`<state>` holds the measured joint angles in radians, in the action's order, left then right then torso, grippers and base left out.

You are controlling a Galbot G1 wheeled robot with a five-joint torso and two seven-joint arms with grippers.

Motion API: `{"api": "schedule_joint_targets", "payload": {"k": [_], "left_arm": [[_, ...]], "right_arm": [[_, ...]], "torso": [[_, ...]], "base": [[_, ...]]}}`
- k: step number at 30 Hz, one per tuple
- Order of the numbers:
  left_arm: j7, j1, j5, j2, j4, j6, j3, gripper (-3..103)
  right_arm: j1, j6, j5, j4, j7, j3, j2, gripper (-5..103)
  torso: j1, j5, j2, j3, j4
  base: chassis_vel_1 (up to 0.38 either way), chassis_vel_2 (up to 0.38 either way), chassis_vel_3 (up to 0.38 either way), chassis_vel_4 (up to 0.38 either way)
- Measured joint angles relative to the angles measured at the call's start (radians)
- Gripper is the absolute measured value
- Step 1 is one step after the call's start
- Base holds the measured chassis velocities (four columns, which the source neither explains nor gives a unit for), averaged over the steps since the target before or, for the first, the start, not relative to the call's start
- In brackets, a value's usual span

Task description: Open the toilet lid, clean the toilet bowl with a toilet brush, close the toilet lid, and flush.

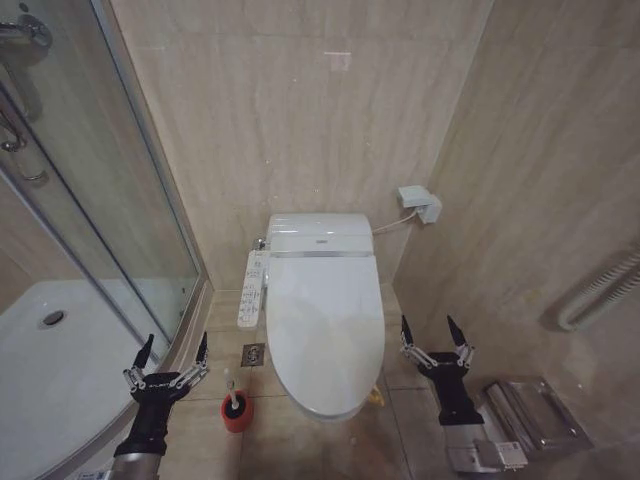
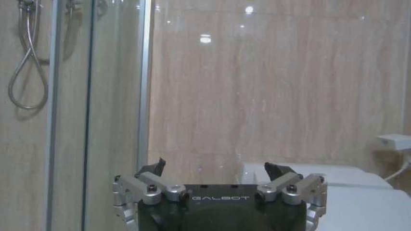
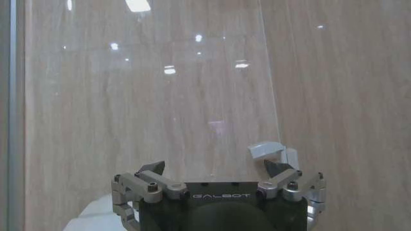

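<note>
Toilet lid point(image 1: 322, 335) was down, flat over the seat, in the corner between the shower enclosure point(image 1: 90, 250) and the right-hand wall. The bowl lay covered beneath it. Nothing of the task looked begun; the step in hand read as the first one, opening the lid.

Left gripper point(image 1: 172, 358) hung low at the robot's left, over the floor beside the shower tray point(image 1: 50, 370), jaws spread wide and holding nothing. Right gripper point(image 1: 432, 332) hung to the right of the lid's front, well apart from it, jaws likewise spread and empty. Both pointed toward the back wall.

Toilet brush point(image 1: 231, 392) stood upright in its red cup holder point(image 1: 237, 412) on the floor, just left of the lid's front end and near the left gripper. Only the thin white handle showed above the cup.

Judged next need: a gripper had to come in to the lid's front edge, get under the lip, and swing it up toward the tank point(image 1: 320, 235). The edge looked glossy and thin, so slipping seemed a risk.
</note>
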<state>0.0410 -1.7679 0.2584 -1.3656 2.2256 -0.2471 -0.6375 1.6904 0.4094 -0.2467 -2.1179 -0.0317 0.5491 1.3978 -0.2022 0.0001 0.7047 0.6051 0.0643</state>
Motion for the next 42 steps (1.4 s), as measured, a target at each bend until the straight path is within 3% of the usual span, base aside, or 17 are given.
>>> {"api": "schedule_joint_targets", "payload": {"k": [7, 19, 26, 42], "left_arm": [[0.000, 0.017, 0.004, 0.012, -0.032, -0.006, 0.007, 100], [0.002, 0.035, 0.053, 0.055, -0.062, -0.015, -0.016, 100], [0.004, 0.046, 0.072, 0.065, -0.084, -0.024, -0.018, 100], [0.006, 0.050, 0.086, 0.088, -0.104, -0.022, -0.036, 100]], "right_arm": [[0.051, -0.021, 0.023, -0.003, -0.026, -0.050, -0.022, 100], [0.046, 0.024, 0.141, 0.278, -0.099, -0.171, -0.068, 100], [0.039, 0.071, 0.197, 0.393, -0.115, -0.202, -0.030, 100], [-0.140, 0.125, 0.178, 0.652, -0.086, -0.176, 0.015, 100]], "torso": [[0.000, -0.0003, 0.000, 0.000, -0.0002], [-0.001, -0.0001, 0.000, 0.000, -0.0003], [-0.001, -0.0002, 0.000, 0.000, -0.0002], [-0.001, -0.0002, 0.000, 0.000, -0.0003]], "base": [[0.021, -0.040, -0.028, 0.020], [0.000, 0.000, 0.000, 0.000], [0.000, 0.000, 0.000, 0.000], [0.000, 0.000, 0.000, 0.000]]}}
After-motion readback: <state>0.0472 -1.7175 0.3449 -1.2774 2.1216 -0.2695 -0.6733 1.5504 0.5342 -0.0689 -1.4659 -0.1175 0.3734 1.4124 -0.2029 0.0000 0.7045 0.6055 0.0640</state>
